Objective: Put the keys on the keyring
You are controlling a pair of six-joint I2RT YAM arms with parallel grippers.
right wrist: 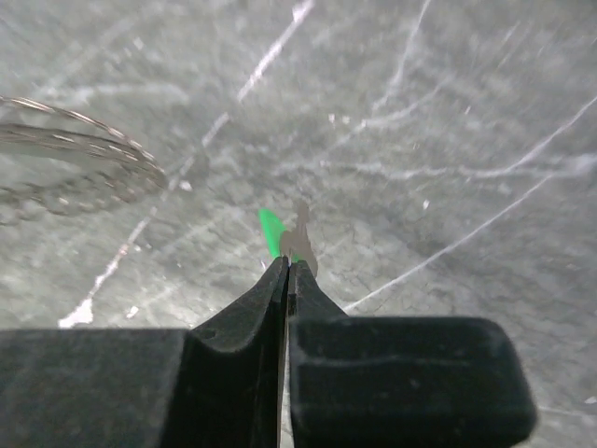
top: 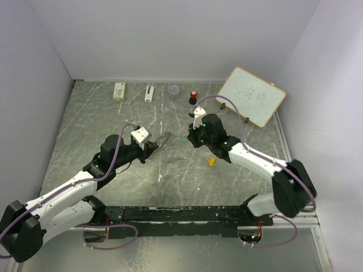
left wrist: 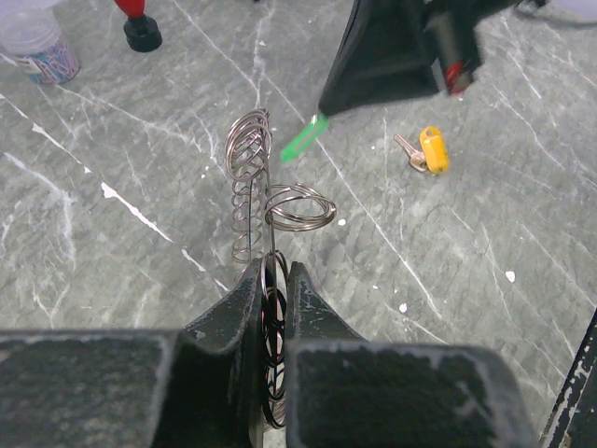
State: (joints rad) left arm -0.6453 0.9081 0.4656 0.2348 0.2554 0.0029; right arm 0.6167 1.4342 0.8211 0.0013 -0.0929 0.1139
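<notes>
Keyring (left wrist: pixel 250 159) stands edge-up, pinched in your L gripper (left wrist: pixel 272 271), jaws nearly shut on its wire, so the rim's offered to your R gripper (right wrist: pixel 287 271), clamped fully on the green key (right wrist: pixel 270 230) just beside it; yellow key (left wrist: pixel 432 149) lies loose beyond.

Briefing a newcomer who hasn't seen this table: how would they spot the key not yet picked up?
On the grey marbled table, look beside the white right arm, on its near side. A small metal key with a yellow cap lies loose there; the green-capped key is pinched in the right gripper instead.
</notes>
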